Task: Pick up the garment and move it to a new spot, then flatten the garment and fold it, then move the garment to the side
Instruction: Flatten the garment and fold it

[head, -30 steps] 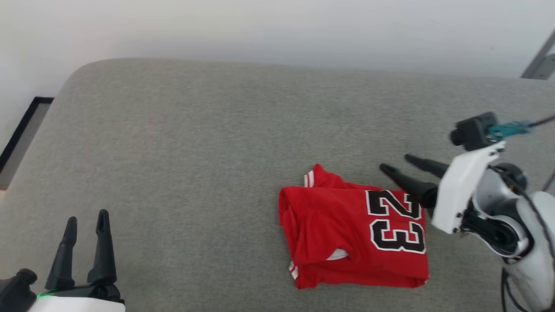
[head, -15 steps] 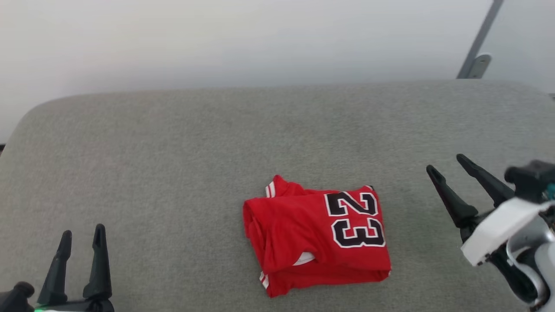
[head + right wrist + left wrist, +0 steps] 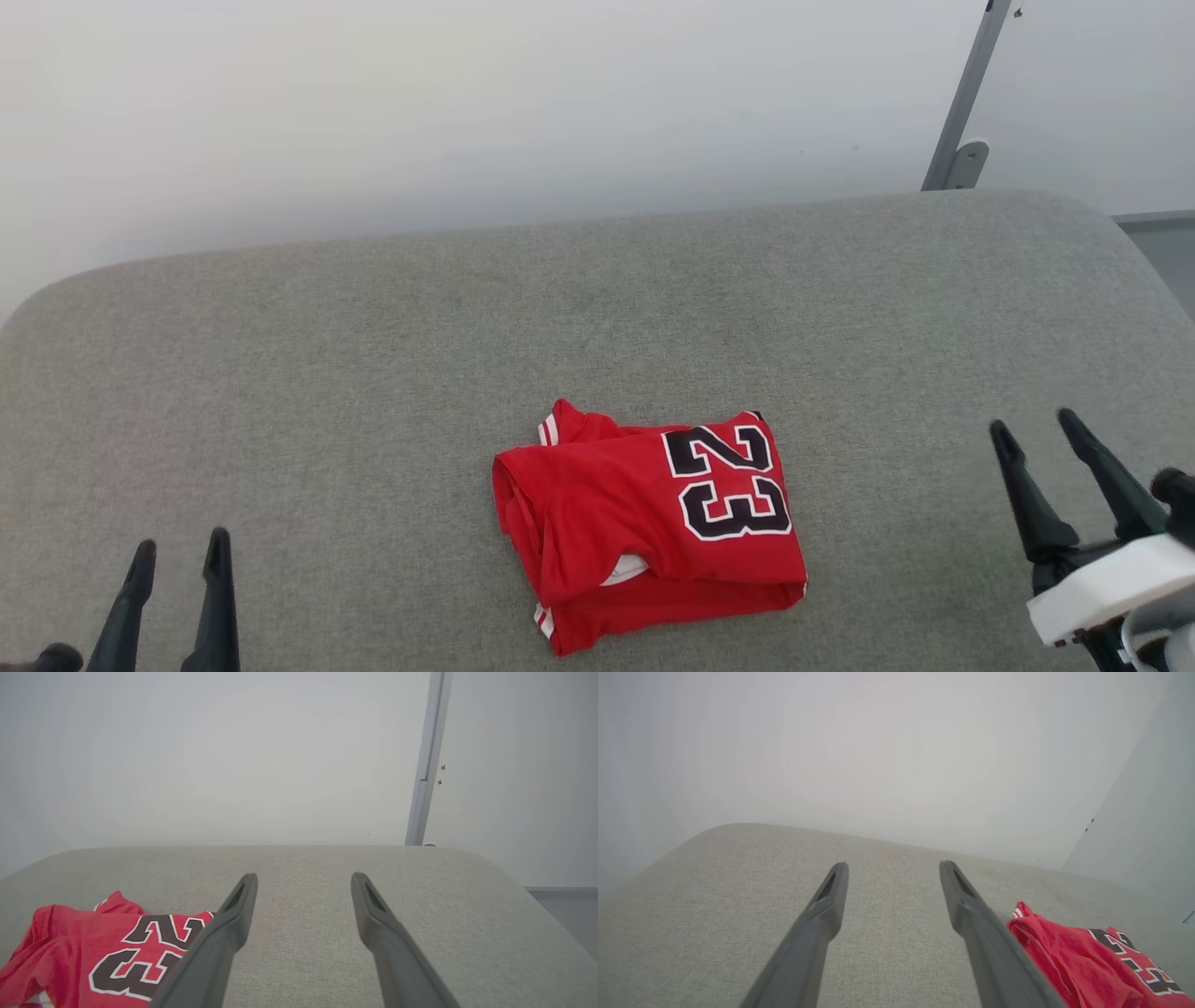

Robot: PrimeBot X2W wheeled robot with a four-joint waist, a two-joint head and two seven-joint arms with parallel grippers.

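The garment [image 3: 644,527], a red jersey with a black "23" outlined in white, lies folded into a compact rectangle on the grey cushioned surface [image 3: 373,373], a bit of white fabric showing at its front fold. My left gripper [image 3: 180,551] stands open at the lower left, well apart from it. My right gripper [image 3: 1033,428] stands open at the lower right, clear of the jersey's right edge. The left wrist view has the garment [image 3: 1087,961] beside the right finger; my left gripper [image 3: 894,865] holds nothing. In the right wrist view the garment [image 3: 93,952] lies left of my empty right gripper [image 3: 303,876].
A pale wall [image 3: 467,112] runs behind the cushion's rounded far edge. A grey metal post [image 3: 962,112] stands at the back right. The cushion's right end curves down near a grey floor strip [image 3: 1162,252].
The head camera has swung, shifting the whole picture. My right gripper has drawn back from the jersey's right edge to the lower right. The jersey lies as it did; the left gripper stays low.
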